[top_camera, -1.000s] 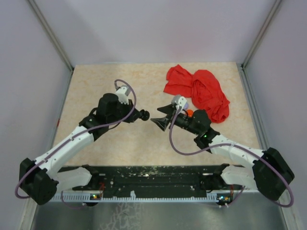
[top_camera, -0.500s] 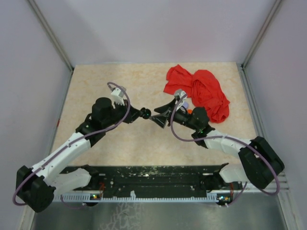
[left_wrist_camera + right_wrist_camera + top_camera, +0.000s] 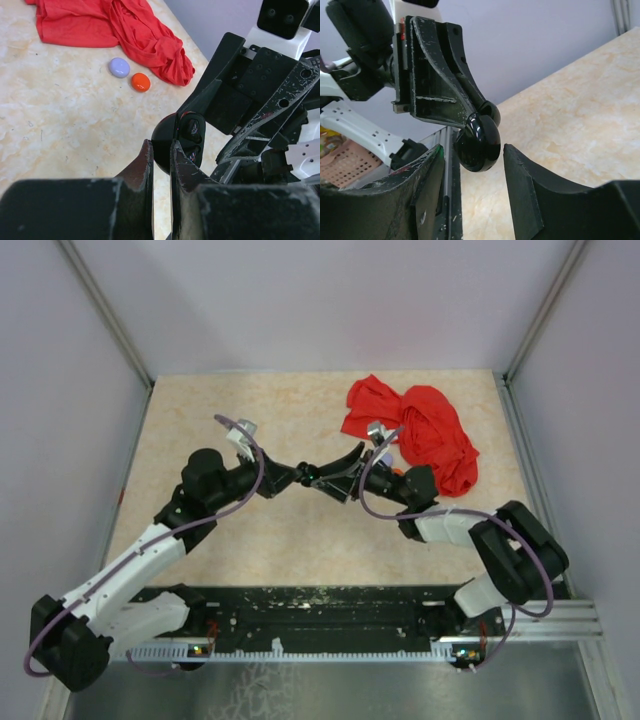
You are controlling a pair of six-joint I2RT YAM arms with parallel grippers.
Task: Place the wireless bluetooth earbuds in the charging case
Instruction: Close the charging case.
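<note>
The two pincers meet tip to tip above the middle of the counter (image 3: 200,410), so neither has room straight ahead. The left pincer (image 3: 296,477) is clamped on the black case (image 3: 479,141). That case fills most of the gap between the spread fingers of the right pincer (image 3: 472,149), leaving only a narrow slit on each side. Behind the right pincer a crumpled red cloth (image 3: 415,430) covers the far corner. A lilac disc (image 3: 119,67) and an orange disc (image 3: 140,82) lie just beside its edge. Bare counter runs beyond and to the outer side of the left pincer, up to the side wall (image 3: 90,440).
</note>
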